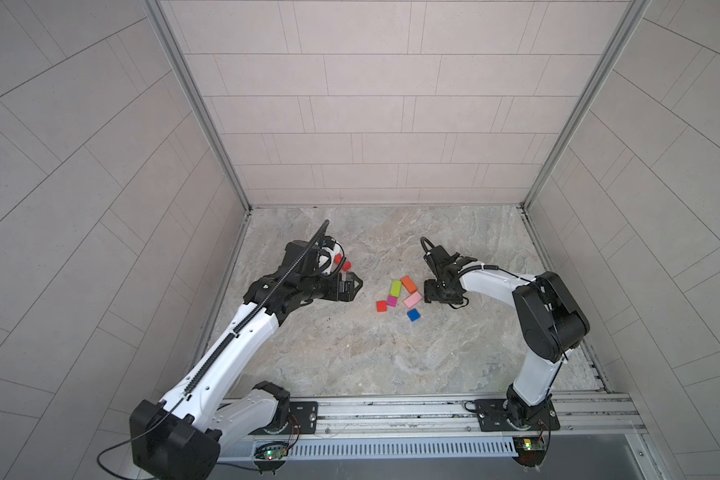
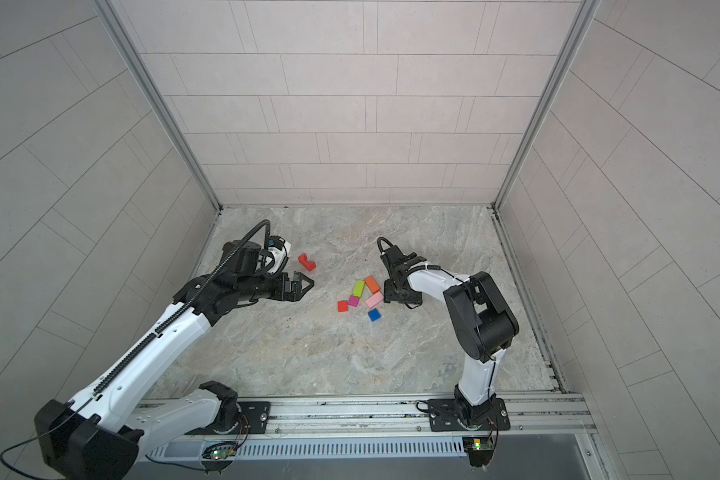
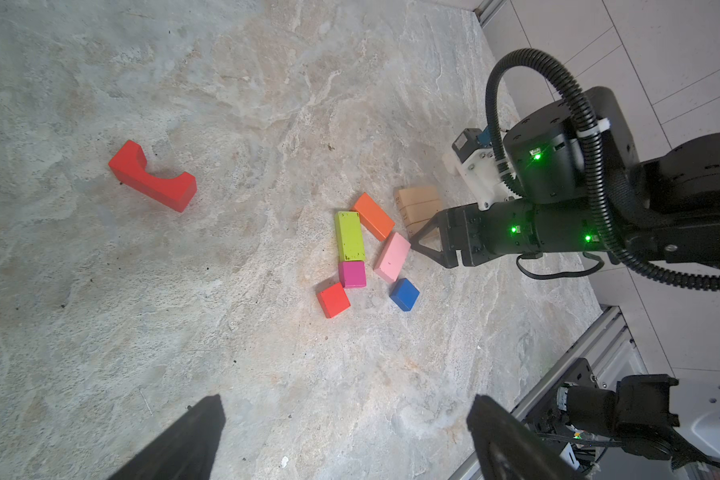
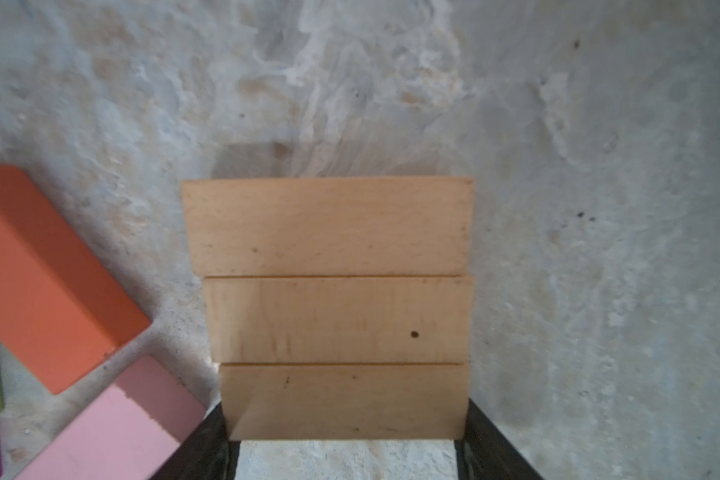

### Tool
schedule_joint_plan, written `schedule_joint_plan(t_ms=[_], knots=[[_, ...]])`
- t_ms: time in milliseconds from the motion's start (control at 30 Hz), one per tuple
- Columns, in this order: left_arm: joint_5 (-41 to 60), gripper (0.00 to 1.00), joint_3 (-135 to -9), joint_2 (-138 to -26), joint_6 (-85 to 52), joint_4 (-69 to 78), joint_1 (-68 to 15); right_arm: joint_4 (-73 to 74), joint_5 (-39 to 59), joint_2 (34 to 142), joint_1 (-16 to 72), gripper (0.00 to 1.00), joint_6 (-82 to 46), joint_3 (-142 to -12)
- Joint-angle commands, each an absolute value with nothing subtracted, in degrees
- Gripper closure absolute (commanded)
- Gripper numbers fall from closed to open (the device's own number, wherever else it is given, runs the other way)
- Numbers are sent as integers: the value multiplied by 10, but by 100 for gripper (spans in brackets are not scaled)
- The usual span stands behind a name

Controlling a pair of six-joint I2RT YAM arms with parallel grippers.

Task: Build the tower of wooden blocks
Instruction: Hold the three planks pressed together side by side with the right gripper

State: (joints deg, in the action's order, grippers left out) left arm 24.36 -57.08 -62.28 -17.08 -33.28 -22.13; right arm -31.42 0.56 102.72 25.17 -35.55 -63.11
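Clamps right gripper point(image 4: 344, 432) on nearest of three flush tan bars point(image 4: 333, 316), just beside pink oblong point(image 4: 51, 282). Hangs left gripper point(image 3: 346, 407) wide apart, empty, near red notched piece point(image 3: 150, 178). Best: lift straight, slow, without dragging neighbouring bars.

Bright, even light, soft shadows; top views bow at edges; tan bars point(image 4: 329, 316) slightly blurred.
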Motion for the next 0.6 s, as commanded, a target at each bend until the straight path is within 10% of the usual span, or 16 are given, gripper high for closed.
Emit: schedule_joint_plan(t_ms=[0, 567], knots=[[243, 2, -566, -612, -165, -329, -217, -319, 2, 1041, 258, 30, -352, -643], [243, 2, -566, -612, -165, -330, -217, -325, -18, 1042, 250, 30, -372, -640]])
